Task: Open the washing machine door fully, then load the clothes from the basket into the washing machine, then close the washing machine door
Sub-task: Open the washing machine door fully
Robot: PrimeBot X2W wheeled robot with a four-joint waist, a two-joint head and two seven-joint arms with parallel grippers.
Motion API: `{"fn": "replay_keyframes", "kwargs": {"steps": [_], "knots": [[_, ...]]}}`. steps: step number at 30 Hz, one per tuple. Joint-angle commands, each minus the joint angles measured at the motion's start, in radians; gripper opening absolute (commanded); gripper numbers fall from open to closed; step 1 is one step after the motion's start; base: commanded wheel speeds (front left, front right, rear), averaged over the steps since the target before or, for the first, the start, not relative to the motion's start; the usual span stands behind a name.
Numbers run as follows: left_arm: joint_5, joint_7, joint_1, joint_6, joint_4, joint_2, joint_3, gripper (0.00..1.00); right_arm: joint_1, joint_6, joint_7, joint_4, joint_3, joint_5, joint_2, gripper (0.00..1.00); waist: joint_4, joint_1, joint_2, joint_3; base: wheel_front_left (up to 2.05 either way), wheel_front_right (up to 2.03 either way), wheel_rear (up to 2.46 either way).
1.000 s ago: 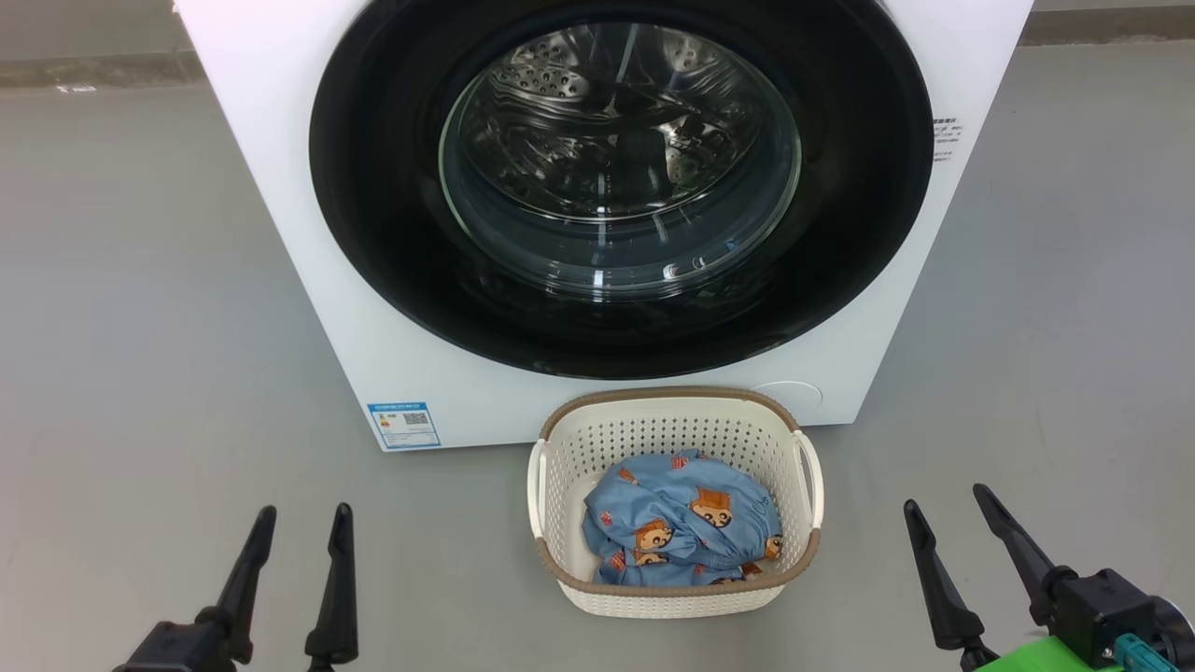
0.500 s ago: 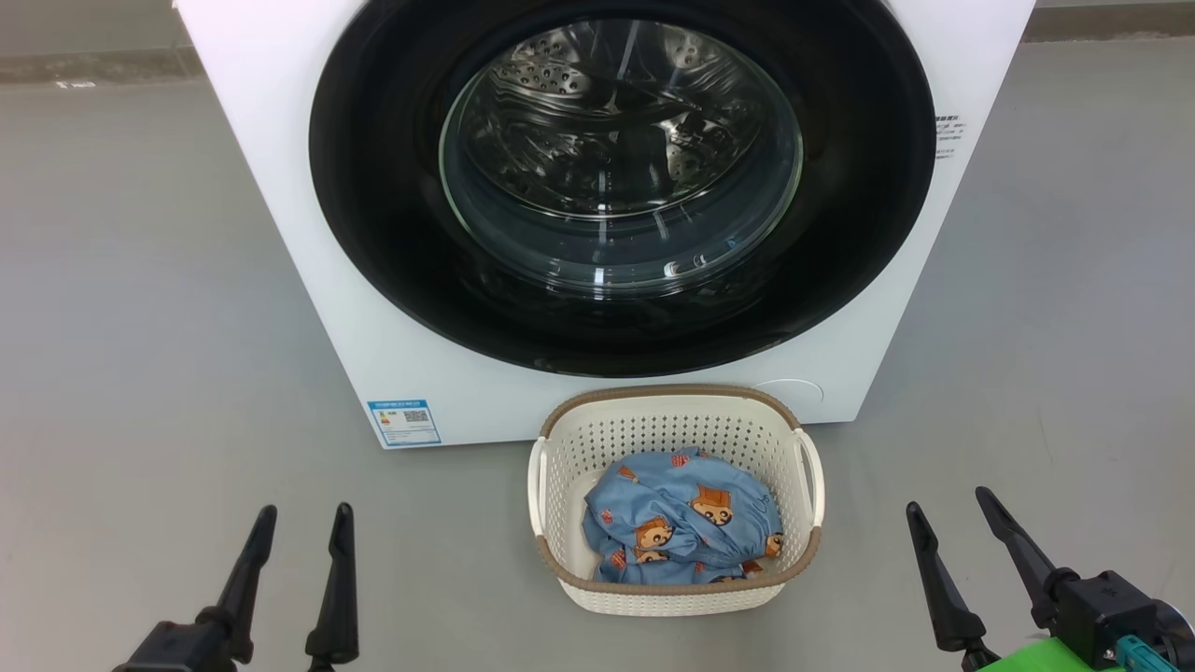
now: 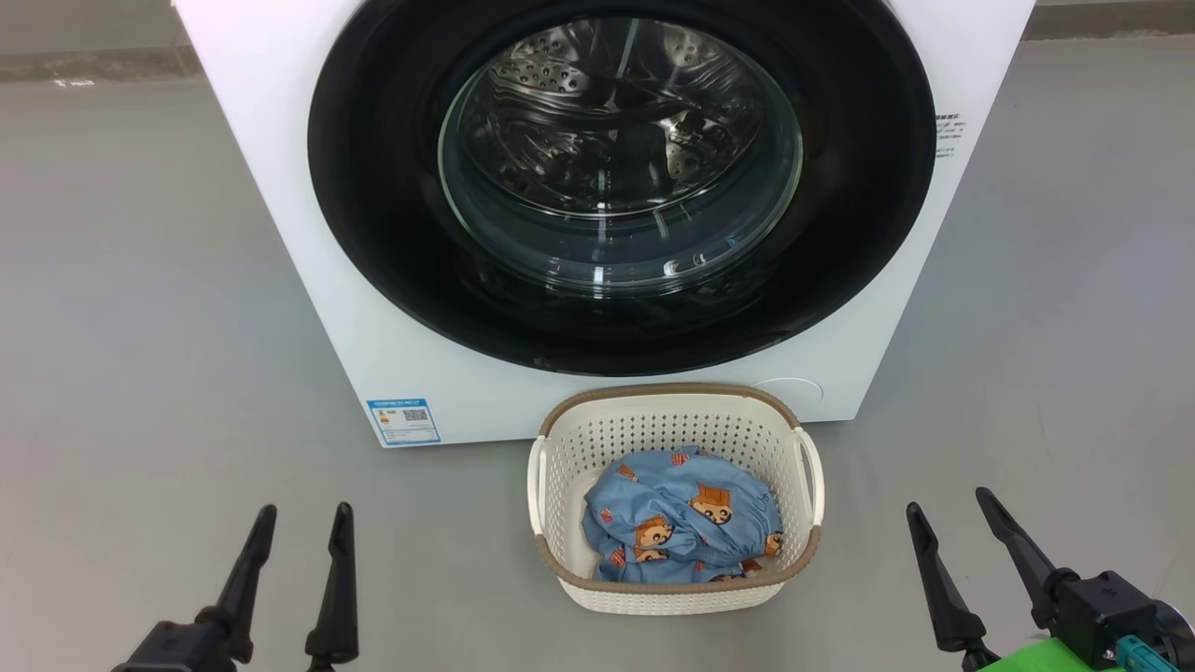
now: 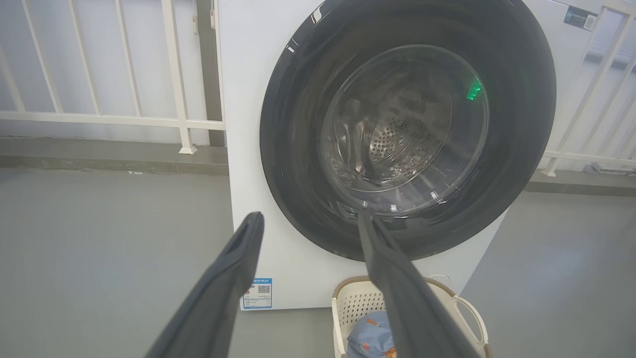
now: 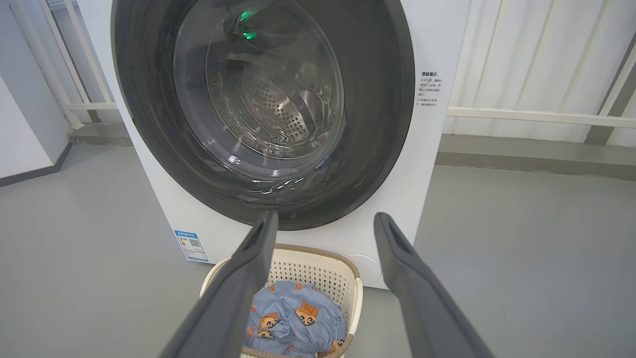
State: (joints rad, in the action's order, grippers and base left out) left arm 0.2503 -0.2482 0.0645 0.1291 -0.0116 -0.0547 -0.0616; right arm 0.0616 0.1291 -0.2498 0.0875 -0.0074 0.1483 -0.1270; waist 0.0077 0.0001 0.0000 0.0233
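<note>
In the head view, the large white front-loading washing machine [image 3: 485,401] was seen at the far side of the grey floor [image 3: 140,327]. Its big round washing machine door [image 3: 392,233], glossy black in the rim with a bulging clear glass centre, was found shut against the front. The small cream perforated plastic basket [image 3: 672,434] with a brown woven-look rim was set just in front of the machine, and the light blue clothes [image 3: 686,527] printed with orange-brown cartoon figures were bundled inside it. The left gripper [image 3: 306,511] was held at the near left and the right gripper [image 3: 945,500] at the near right. Both were well apart from basket and door, jaws spread and nothing grasped.

In the left wrist view, the door was framed beyond that gripper's parted fingers [image 4: 218,298], with a white railing [image 4: 99,117] behind the machine at the left (a green glint was reflected in the glass).

In the right wrist view, the door's lower rim and the filled basket were shown beyond released, empty fingers [image 5: 417,288].

The first step, opening the door, was judged not yet begun. For the next move, a gripper would have to be brought to the door's free edge (no handle or hinge could be made out) so that the door could be pulled fully aside.
</note>
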Motion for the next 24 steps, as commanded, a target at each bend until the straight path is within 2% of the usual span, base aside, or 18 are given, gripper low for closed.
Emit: {"fn": "replay_keyframes", "kwargs": {"steps": [1, 14, 24], "knots": [[-0.007, -0.014, -0.016, 0.002, 0.030, -0.017, 0.030, 1.00, -0.015, 0.002, -0.012, -0.022, 0.023, -0.003, -0.013, 1.00, 0.000, 0.0000, 0.0000, 0.000, 0.00, 0.00, 0.00], [-0.006, -0.014, -0.023, 0.002, 0.042, -0.021, 0.027, 1.00, -0.023, 0.002, -0.012, -0.020, 0.025, -0.003, -0.012, 1.00, -0.005, 0.0000, 0.0000, 0.009, 0.11, 0.11, -0.22], [-0.005, -0.014, -0.029, 0.002, 0.041, -0.021, 0.028, 1.00, -0.029, 0.002, -0.012, -0.019, 0.022, -0.004, -0.008, 1.00, -0.009, 0.0000, 0.0000, 0.012, 0.94, 0.94, -1.87]]}}
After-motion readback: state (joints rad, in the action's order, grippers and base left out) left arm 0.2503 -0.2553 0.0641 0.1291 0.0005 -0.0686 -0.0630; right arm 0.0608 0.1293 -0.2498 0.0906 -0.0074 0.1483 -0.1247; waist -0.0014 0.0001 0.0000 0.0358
